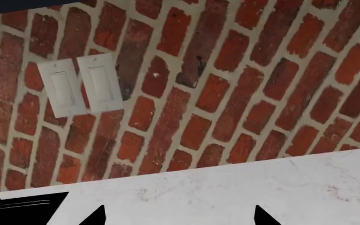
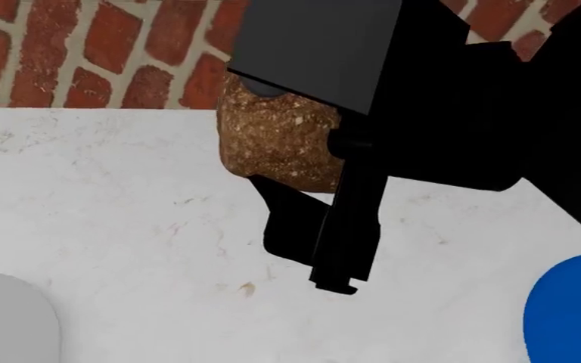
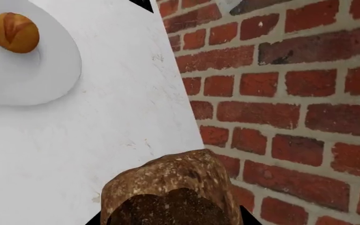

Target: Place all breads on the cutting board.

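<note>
The dark brown, lumpy bread [image 3: 167, 187] fills the space between the fingers of my right gripper [image 3: 170, 220], which is shut on it close to the brick wall. In the head view the same bread [image 2: 275, 140] hangs just above the white counter, partly hidden by my right arm [image 2: 442, 113]. The smooth golden-orange bread [image 3: 14, 32] lies on a pale grey-white plate [image 3: 42, 79] farther along the counter. My left gripper [image 1: 180, 218] is open over bare counter, nothing between its fingertips. The cutting board is out of view.
A brick wall [image 2: 99, 53] runs along the counter's back edge. It carries two white switch plates [image 1: 80, 86]. A round blue plate [image 2: 573, 314] shows at the head view's lower right and the pale plate [image 2: 8, 321] at its lower left. A dark fixture [image 1: 24, 206] lies beside the left gripper.
</note>
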Controlling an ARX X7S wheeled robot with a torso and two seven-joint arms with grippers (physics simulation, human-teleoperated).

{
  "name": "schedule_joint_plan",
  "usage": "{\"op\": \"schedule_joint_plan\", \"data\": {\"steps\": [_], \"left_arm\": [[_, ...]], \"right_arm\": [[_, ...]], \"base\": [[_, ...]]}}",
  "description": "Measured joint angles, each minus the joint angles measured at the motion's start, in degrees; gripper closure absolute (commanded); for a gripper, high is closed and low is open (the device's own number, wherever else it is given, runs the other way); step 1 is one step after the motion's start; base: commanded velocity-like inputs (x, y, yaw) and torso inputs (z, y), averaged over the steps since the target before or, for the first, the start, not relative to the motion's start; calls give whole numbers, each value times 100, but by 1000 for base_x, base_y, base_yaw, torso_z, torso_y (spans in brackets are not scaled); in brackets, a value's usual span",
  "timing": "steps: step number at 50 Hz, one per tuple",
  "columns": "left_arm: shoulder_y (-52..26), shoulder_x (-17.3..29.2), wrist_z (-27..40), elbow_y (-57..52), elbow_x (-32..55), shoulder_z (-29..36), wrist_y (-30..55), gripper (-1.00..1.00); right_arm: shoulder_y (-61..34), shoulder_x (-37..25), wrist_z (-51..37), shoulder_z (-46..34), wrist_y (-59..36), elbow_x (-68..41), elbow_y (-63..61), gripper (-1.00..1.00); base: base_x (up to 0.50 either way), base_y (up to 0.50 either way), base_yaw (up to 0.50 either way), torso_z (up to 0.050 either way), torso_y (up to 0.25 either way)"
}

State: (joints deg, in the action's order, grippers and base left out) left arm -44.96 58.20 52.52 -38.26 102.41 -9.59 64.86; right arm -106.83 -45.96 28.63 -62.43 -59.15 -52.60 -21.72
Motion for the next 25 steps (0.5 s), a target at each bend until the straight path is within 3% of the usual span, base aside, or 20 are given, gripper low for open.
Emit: {"op": "schedule_joint_plan", "data": {"steps": [13,25], "left_arm": [[44,-5,-27,-8,-46,1,-26,-100],[-47,48,48,64,55,162,-3,-100]], "right_arm": [[28,-11,22,-27,22,20,-30,100],[71,-16,-17,-13,4,-10,-12,100]], "base": [[-57,421,0,0,0],[0,30,0,0,0]]}}
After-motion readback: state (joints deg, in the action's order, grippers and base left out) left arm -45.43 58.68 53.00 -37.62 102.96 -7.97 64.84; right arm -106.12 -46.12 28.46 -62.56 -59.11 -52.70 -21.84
